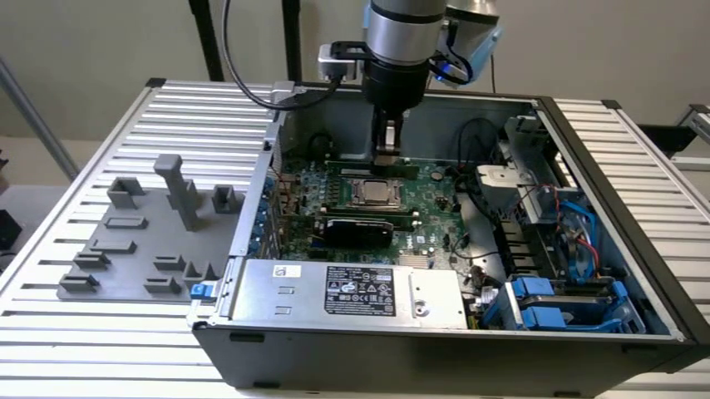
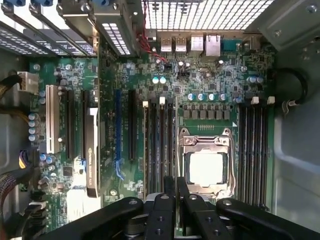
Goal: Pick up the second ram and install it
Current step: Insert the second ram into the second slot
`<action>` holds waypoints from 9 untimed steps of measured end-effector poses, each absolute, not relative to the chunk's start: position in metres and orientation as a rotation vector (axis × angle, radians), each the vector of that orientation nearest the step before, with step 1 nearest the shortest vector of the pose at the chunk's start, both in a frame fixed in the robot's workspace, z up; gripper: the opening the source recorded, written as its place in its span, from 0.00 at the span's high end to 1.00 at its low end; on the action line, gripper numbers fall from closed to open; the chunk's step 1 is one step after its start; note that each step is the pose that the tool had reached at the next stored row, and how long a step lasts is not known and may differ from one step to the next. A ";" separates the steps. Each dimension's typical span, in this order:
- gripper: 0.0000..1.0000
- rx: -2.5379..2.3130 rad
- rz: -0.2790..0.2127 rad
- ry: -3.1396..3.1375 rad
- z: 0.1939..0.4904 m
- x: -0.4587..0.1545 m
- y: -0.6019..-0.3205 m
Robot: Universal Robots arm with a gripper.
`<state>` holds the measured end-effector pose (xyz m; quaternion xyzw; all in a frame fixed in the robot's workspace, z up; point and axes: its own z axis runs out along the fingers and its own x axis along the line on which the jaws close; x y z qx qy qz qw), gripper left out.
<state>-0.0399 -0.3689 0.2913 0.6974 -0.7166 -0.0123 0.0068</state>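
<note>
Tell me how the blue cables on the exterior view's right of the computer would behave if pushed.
The blue cables look thin and curved, so they are probably floppy and would bend aside rather than resist. They seem light. They run down toward the blue drive bays, so they may spring back or snag.

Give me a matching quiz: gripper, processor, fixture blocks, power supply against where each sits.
Things:
1. gripper
2. processor
3. grey fixture blocks
4. power supply

Places:
A. on the slatted table, to the exterior view's left of the case
B. along the case's near wall, bearing a black label
C. in the socket mid-motherboard
D. lowered into the case, over the motherboard's far edge

Pairs: 1-D, 2-C, 3-A, 4-B
</note>
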 end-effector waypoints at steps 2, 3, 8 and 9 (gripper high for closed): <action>1.00 2.180 -0.039 -2.243 0.288 -0.039 -0.369; 1.00 2.179 -0.039 -2.244 0.286 -0.039 -0.370; 1.00 2.176 -0.039 -2.246 0.277 -0.038 -0.370; 1.00 2.176 -0.039 -2.247 0.275 -0.038 -0.370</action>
